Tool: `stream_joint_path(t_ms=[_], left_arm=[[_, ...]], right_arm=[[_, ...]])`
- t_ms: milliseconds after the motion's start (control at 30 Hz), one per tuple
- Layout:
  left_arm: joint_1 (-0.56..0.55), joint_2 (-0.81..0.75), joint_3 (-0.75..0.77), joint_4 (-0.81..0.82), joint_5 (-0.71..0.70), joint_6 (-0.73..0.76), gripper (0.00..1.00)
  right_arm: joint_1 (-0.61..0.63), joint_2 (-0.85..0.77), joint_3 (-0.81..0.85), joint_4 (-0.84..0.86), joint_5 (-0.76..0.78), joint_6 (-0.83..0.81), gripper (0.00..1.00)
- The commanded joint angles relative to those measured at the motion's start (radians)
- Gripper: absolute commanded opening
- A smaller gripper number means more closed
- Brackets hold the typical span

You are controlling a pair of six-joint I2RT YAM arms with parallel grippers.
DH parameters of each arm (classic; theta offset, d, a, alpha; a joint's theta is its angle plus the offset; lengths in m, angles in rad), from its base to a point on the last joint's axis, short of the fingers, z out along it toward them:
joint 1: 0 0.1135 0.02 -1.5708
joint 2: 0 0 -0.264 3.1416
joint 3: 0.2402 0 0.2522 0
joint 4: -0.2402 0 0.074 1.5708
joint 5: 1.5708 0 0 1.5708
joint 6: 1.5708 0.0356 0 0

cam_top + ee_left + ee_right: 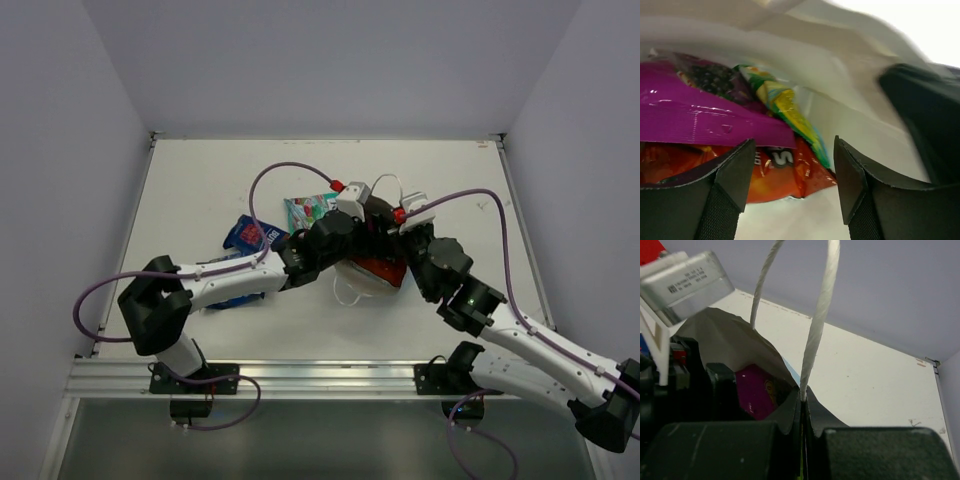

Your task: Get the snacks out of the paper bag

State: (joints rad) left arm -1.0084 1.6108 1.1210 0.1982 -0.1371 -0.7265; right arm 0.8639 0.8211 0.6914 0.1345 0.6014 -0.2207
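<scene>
**Left wrist view**
- Paper bag (855, 80): seen from within. The white inner walls fill the upper and right parts of the view.
- Magenta-purple packet (700, 120): laid across the left side, resting on top of the orange-red packet.
- Yellow-green packet (782, 107): tilted, lodged between the magenta-purple packet and the bag wall.
- Orange-red packet (785, 172): lowest in the pile.
- Left gripper (792, 145): placed inside the bag with its jaws apart. Nothing is clamped, and the orange-red packet is seen just beyond the gap.
- A black shape at the right edge is out of focus and cannot be identified.

**Right wrist view**
- Right gripper (806, 429): jaws closed on the bag's rim, which is pinched between them.
- White cord handle (817, 325): rises from the pinched rim in a loop that runs out of the top of the view.
- The bag's mouth is held open, and the magenta-purple packet is visible inside.
- The left arm's wrist is lodged in the mouth, at the left.

**Top view**
- Worktop (200, 180): white, with walls on three sides.
- Left arm (240, 275) and right arm (500, 320): their wrists meet over the bag near the worktop's middle. The bag is mostly covered by them.
- Teal-white packet (308, 208): lying outside the bag, just beside it, towards the far edge.
- Dark blue packet with red (243, 235): lying left of the middle, near the left arm.
- Another blue packet (232, 299): partly hidden under the left arm, so its details cannot be told.
</scene>
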Motion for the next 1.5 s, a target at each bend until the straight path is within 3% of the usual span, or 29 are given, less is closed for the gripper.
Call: stream_joint_path(t_ms=[0,500,1167,1467], left_arm=[[-0.002,0.032,0.036,0.043,-0.080,-0.024,0.68],[-0.001,0.029,-0.024,0.277,-0.187,-0.001,0.60],[-0.006,0.198,0.088,0.109,-0.093,-0.064,0.57],[-0.015,0.245,0.131,0.060,-0.065,-0.079,0.37]], right_arm=[[0.007,-0.027,0.074,-0.001,-0.051,0.064,0.00],[0.007,-0.053,0.082,-0.058,-0.103,0.101,0.00],[0.007,-0.050,0.091,-0.055,-0.106,0.098,0.00],[0.007,-0.054,0.079,-0.047,-0.095,0.098,0.00]])
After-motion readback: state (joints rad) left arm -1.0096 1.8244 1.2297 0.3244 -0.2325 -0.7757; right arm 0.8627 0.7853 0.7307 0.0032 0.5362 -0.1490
